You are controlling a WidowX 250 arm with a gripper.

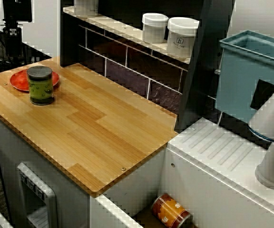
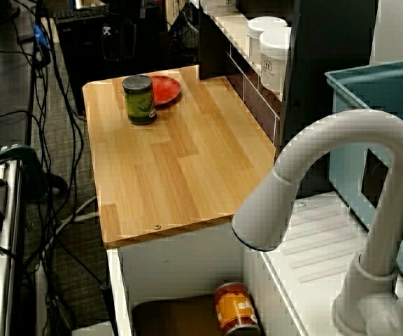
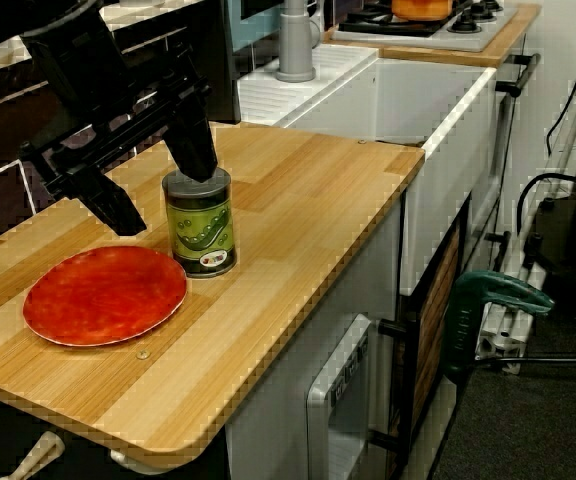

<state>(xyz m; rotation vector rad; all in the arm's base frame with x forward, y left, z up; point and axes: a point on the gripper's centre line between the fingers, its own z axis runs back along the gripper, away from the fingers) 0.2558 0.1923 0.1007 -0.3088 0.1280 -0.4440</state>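
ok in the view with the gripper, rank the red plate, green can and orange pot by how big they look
1. red plate, largest
2. green can
3. orange pot, smallest, but it sits far back and is cropped, so its true size is unsure

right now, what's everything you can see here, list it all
green can: 1, green with dark lid, upright on the wooden counter, beside the plate
plate: 1, red-orange, near the counter's end
orange can: 1, lying in the sink
white jars: 2, on the shelf
faucet: 1, white, by the sink
blue bin: 1, behind the faucet
pincer: 1, black, open, empty
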